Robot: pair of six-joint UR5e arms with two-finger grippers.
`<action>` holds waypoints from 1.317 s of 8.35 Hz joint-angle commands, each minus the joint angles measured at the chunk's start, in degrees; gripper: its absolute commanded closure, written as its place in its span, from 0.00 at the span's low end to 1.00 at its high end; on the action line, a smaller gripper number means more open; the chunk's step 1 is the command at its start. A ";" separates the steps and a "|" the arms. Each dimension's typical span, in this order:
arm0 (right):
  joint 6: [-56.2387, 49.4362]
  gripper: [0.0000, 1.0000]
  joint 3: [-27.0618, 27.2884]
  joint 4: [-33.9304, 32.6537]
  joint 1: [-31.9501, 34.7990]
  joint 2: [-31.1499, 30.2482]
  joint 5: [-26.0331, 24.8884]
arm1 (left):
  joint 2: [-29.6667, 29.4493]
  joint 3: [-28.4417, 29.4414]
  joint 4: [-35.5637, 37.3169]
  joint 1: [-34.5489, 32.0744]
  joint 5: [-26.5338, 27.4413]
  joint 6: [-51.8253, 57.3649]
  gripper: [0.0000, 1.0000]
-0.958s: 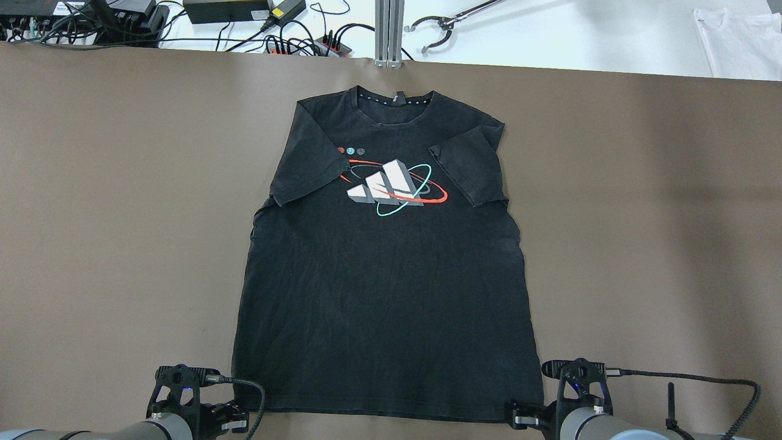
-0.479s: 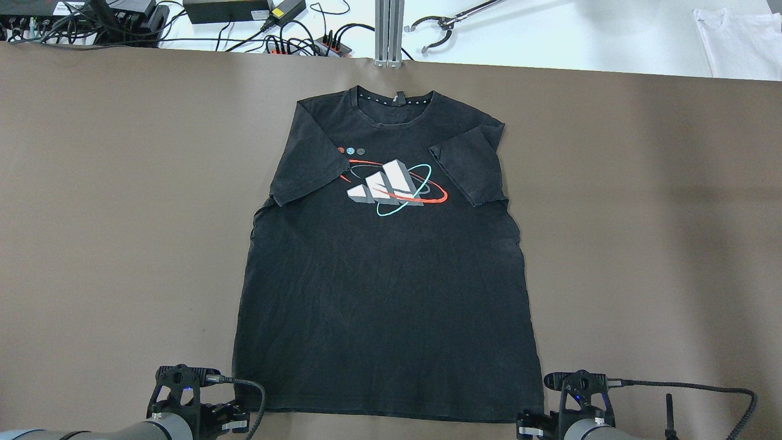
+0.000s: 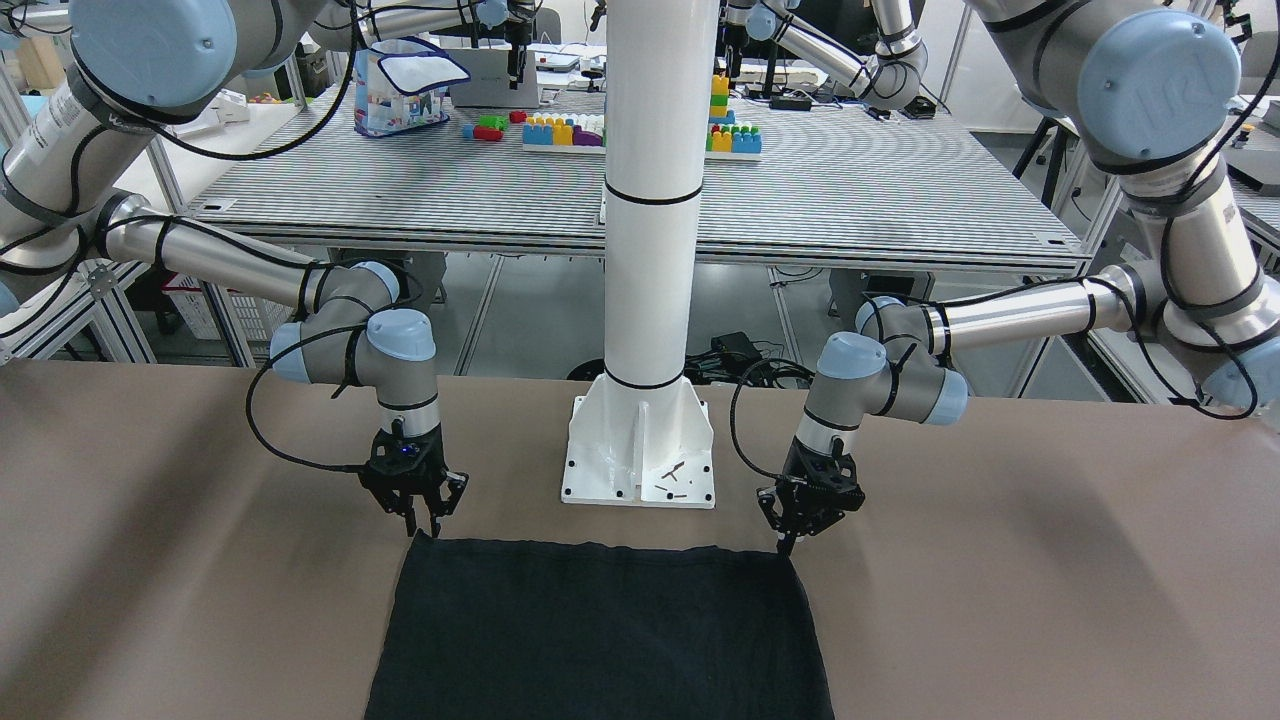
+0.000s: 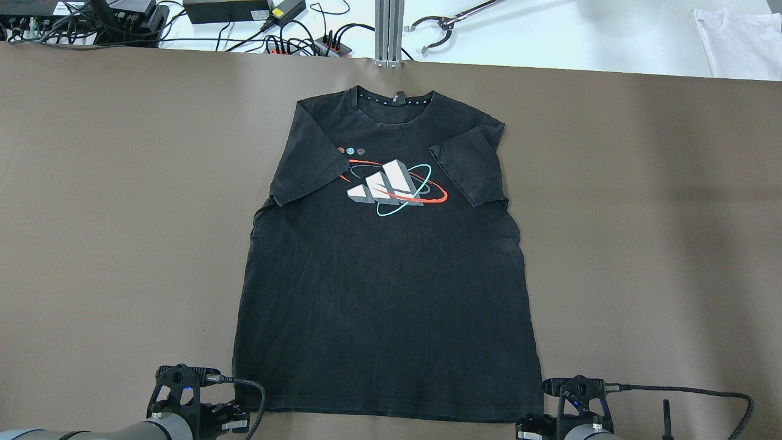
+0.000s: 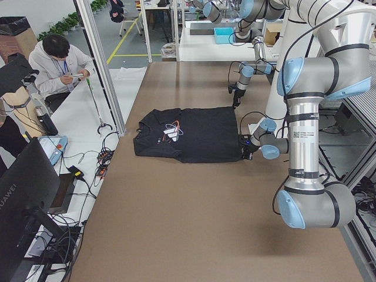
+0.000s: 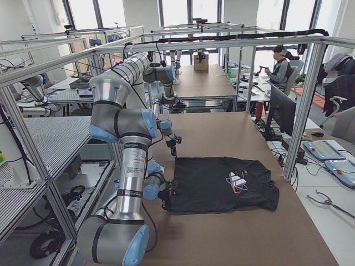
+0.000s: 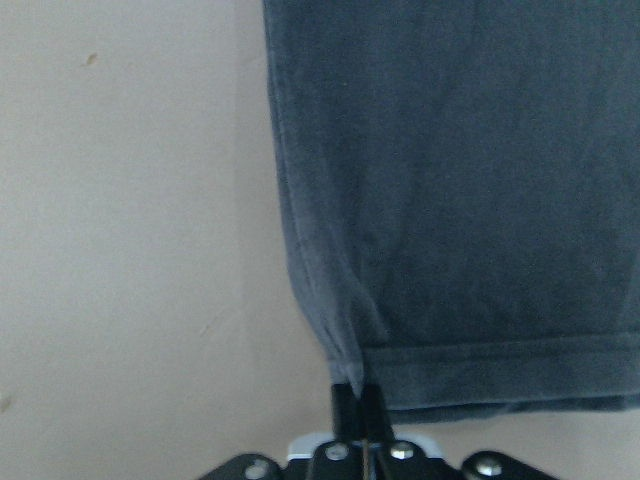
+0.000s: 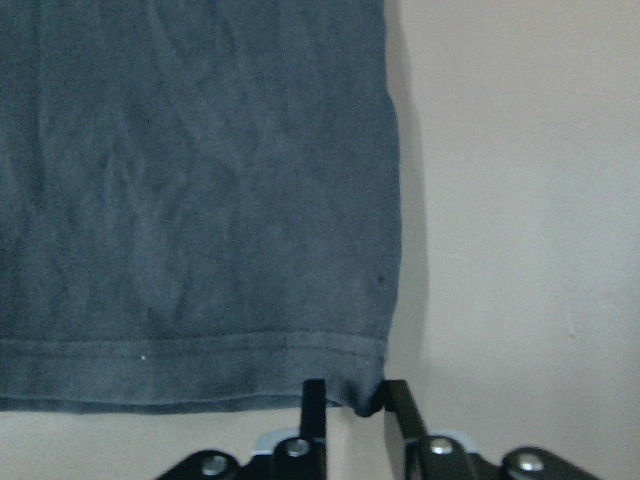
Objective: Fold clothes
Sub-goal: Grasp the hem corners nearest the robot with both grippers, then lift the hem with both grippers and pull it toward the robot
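Note:
The clothes (image 4: 385, 287) are a black T-shirt with a printed logo. It lies flat on the brown table (image 4: 91, 214) with its hem toward the robot. My left gripper (image 7: 357, 395) is shut on the hem's left corner, and the fabric puckers up into the pinch. In the front view that left gripper (image 3: 788, 540) touches the cloth's corner (image 3: 780, 555). My right gripper (image 8: 357, 400) is open, and its fingers (image 8: 313, 400) straddle the other hem corner of the clothes (image 8: 200, 200). In the front view the right gripper (image 3: 425, 522) hovers at that corner.
The white pillar's base plate (image 3: 640, 450) stands just behind the hem, between the two arms. Cables and power strips (image 4: 293, 43), a grabber tool (image 4: 440, 30) and a white garment (image 4: 739, 36) lie beyond the table's far edge. A person (image 5: 59, 64) sits there.
My right gripper has shifted slightly toward the table's near edge at the hem corner. The left gripper and the shirt have not moved.

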 commanded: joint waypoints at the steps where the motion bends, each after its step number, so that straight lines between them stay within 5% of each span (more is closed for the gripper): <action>1: 0.00 1.00 0.12 0.00 -0.05 0.09 -0.09 | -0.09 -0.22 -0.09 0.00 0.00 0.06 1.00; 4: -0.18 1.00 1.86 0.00 0.91 0.36 0.08 | 0.08 -5.89 2.44 -1.58 -1.75 1.28 1.00; 6: -1.75 1.00 4.85 -0.35 4.67 0.88 1.57 | -5.06 -13.37 18.12 -9.80 -11.20 2.33 1.00; 9: -9.46 1.00 9.26 -16.82 17.40 11.64 12.36 | -18.15 -14.46 32.74 -20.62 -21.06 11.27 1.00; 11: -15.70 1.00 10.57 -17.93 24.70 13.01 19.38 | -24.23 -13.67 39.61 -28.44 -28.01 18.74 1.00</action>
